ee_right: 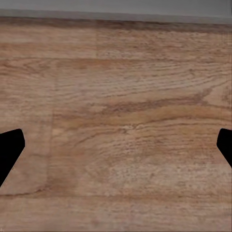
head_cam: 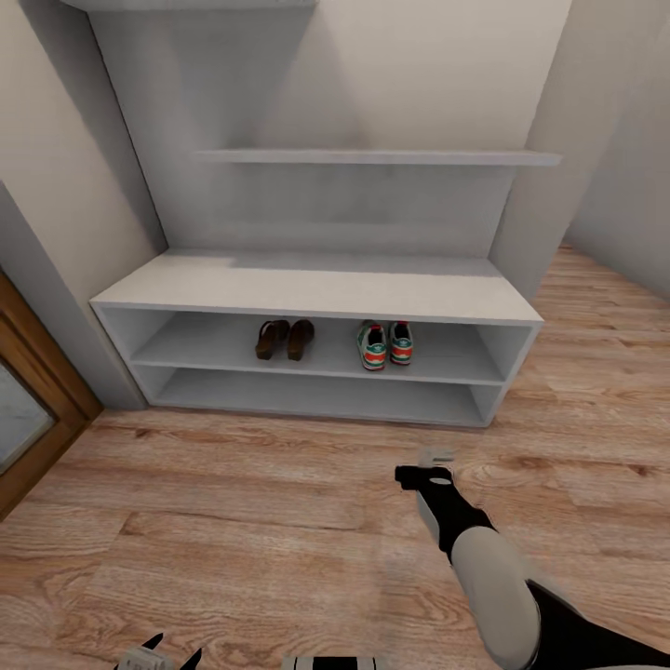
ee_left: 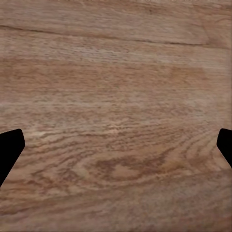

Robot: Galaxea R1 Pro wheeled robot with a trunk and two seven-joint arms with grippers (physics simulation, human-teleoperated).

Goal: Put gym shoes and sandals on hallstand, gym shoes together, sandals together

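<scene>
A: Gym shoes [head_cam: 385,343] sit side by side, right of centre on the hallstand's [head_cam: 316,284] upper shelf row; the sandals [head_cam: 285,339] pair up just left of them.

B: Any readable writing?

A: None legible; too small.

B: Grippers?

A: Right gripper [ee_right: 116,145] and left gripper [ee_left: 116,145] both hang spread wide, empty, over the corridor floor [head_cam: 233,521].

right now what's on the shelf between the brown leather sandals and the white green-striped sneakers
Nothing: in the head view only bare pale-grey shelf separates the brown leather sandals from the white green-striped sneakers on the hallstand's upper row.
</scene>
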